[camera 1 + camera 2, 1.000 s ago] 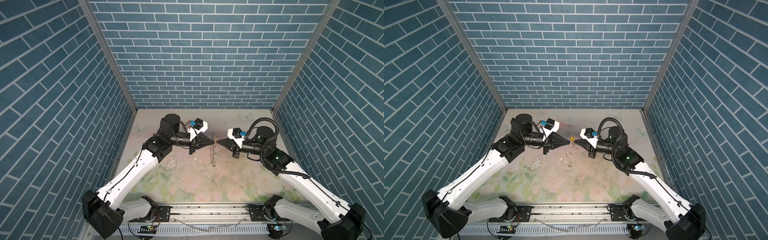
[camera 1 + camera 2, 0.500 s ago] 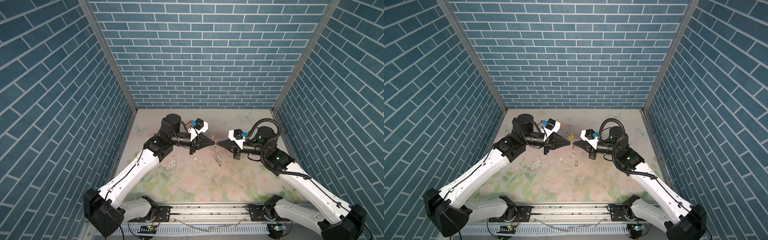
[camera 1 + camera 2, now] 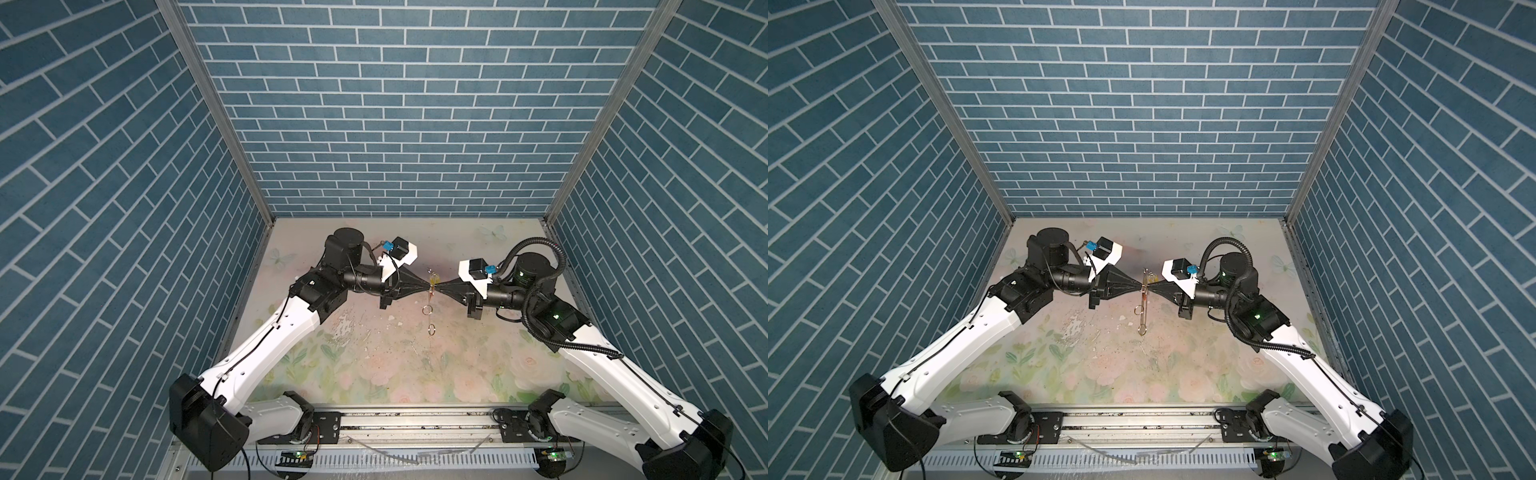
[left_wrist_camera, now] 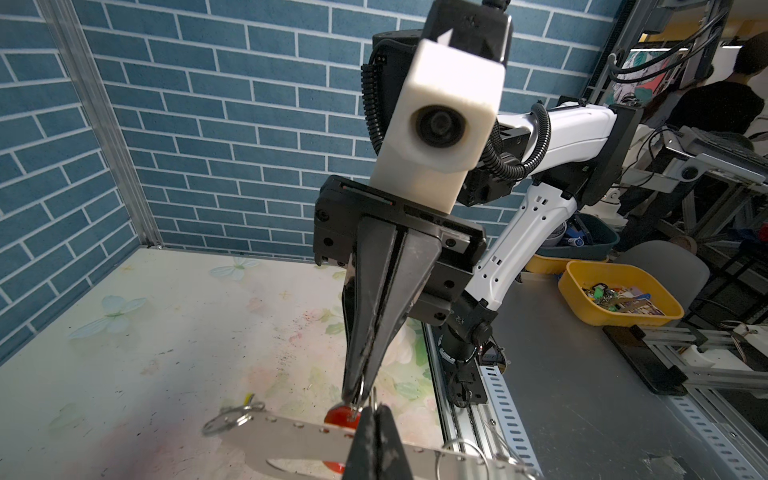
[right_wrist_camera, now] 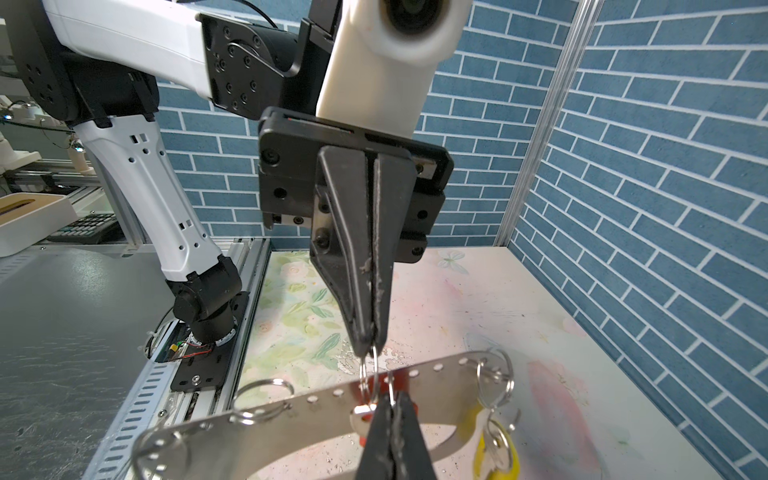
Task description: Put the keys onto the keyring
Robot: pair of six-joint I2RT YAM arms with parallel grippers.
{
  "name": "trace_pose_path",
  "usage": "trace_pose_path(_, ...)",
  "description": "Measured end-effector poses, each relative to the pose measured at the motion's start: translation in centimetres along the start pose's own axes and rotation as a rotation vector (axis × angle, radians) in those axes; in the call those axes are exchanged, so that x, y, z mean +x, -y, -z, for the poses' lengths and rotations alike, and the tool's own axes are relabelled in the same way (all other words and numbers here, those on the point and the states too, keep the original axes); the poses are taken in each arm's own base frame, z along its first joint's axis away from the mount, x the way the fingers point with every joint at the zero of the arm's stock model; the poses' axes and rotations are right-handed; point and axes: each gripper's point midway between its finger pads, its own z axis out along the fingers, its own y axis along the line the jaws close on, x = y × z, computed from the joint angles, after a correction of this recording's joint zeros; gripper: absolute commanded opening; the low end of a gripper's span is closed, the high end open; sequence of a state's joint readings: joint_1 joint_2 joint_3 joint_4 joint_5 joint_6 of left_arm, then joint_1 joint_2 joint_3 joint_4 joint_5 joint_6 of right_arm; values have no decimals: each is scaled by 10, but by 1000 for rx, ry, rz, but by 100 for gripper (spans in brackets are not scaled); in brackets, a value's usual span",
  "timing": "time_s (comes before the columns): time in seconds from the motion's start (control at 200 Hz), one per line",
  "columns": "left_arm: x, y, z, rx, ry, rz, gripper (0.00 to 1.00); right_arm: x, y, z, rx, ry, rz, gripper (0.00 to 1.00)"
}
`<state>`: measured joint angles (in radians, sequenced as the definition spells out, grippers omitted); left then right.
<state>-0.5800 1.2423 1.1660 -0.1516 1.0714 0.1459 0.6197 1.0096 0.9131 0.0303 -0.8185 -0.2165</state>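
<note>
Both arms meet tip to tip mid-scene, above tabletop [image 3: 374, 357]. Keyring [image 5: 299, 424], a perforated silver strip, held in air between them, running near-far; seen edge-on in both top views. Left gripper [image 3: 426, 286] clamped on ring [image 5: 368, 374] at strip's middle. Right gripper [image 3: 437, 286] closed tight at same spot, beside red key [image 4: 340, 416]; exact hold unclear. Yellow key [image 5: 496, 455] hangs at strip's far end.

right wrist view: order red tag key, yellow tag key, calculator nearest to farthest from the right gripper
1. red tag key: at the tips of the right gripper
2. yellow tag key: hanging from an end ring of the keyring
3. calculator: far off, outside the work area
</note>
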Motion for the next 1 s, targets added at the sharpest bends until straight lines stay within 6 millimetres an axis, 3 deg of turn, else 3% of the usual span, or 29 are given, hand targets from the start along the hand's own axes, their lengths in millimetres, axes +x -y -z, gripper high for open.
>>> trace_pose_path(1.0, 2, -4, -1, 0, 1, 20, 0, 3, -6, 3, -29, -10, -21, 0)
